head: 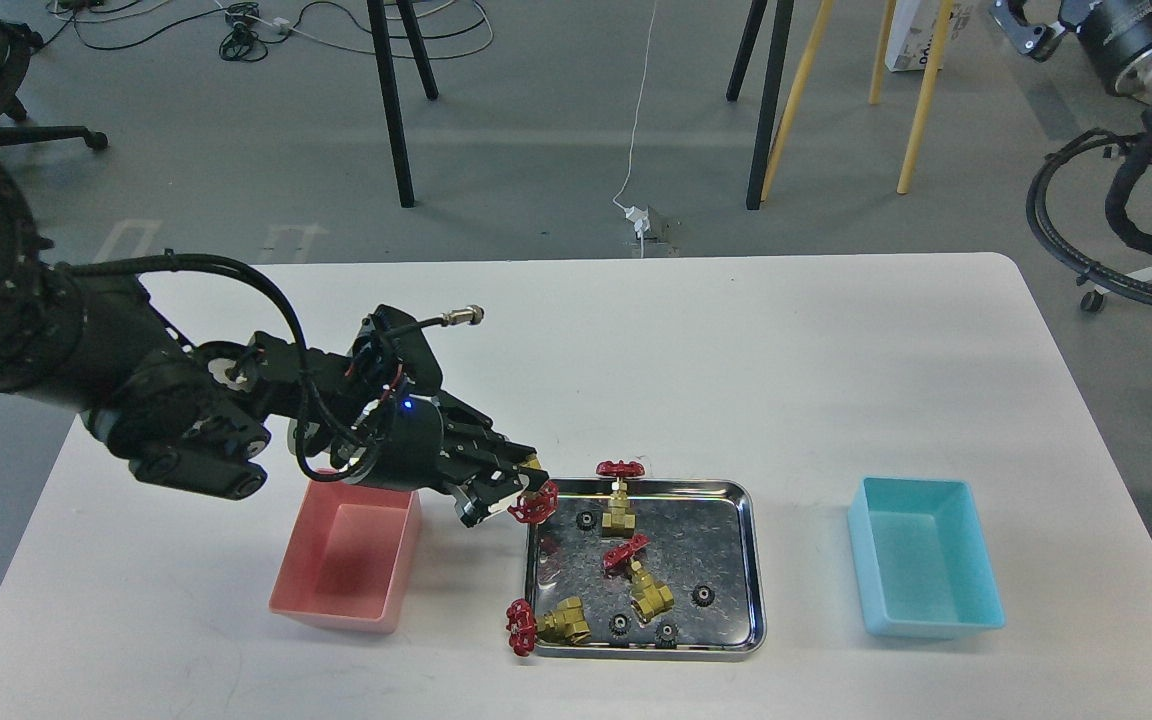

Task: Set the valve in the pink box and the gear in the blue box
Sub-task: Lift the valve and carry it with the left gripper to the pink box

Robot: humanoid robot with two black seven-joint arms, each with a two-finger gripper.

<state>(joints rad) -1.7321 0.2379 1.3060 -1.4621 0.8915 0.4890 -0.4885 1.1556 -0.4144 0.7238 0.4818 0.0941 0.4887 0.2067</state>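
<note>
The left tool (521, 492) is gripping a valve (534, 503) by its brass body, hanging at the steel tray's (751, 560) left edge, just beside the pink box (346, 560). Three valves are sitting in the tray among black gears (703, 596); the blue box (926, 570) is sitting well to the right on the tabletop (786, 350).

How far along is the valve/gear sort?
Done: nothing. The pink box and blue box both look empty. In hand: the left gripper is shut on a valve, above the tray's left edge. Left: three valves and four gears are on the tray.
</note>
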